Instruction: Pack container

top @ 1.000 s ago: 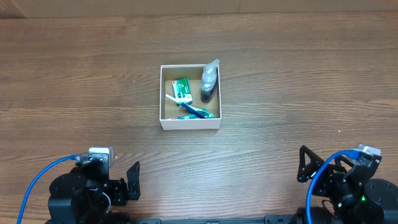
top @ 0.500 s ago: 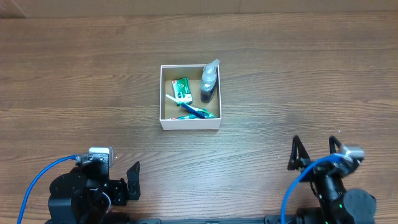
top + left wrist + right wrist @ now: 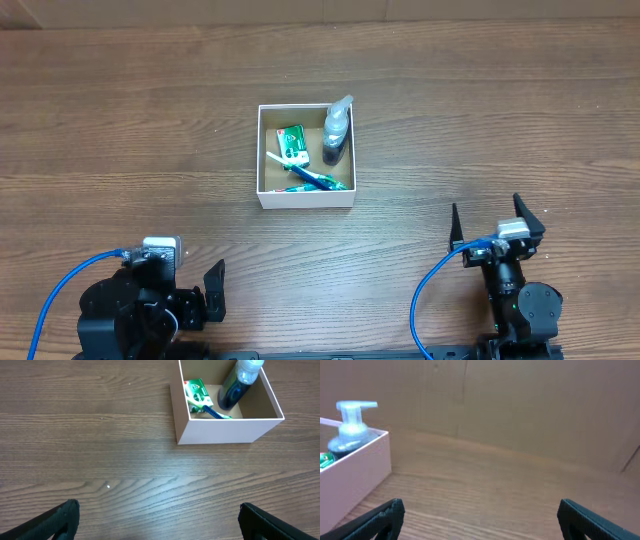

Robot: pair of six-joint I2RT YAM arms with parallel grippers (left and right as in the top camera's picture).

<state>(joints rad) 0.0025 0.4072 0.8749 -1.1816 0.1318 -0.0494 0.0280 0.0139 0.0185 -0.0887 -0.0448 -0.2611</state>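
Note:
The container (image 3: 305,197) is a square white box with a brown floor at the table's middle. It holds a dark pump bottle (image 3: 336,132), a green packet (image 3: 292,143) and a blue toothbrush (image 3: 303,175). It also shows in the left wrist view (image 3: 225,437), and its corner shows in the right wrist view (image 3: 357,475). My left gripper (image 3: 212,290) is open and empty at the near left. My right gripper (image 3: 495,222) is open and empty at the near right, well clear of the box.
Bare wood table (image 3: 120,130) surrounds the box. Blue cables run from both arm bases at the front edge. A brown board wall (image 3: 520,405) stands behind the table.
My right arm has swung left and forward, its gripper now nearer the box's near right. The left arm and the box contents have not moved.

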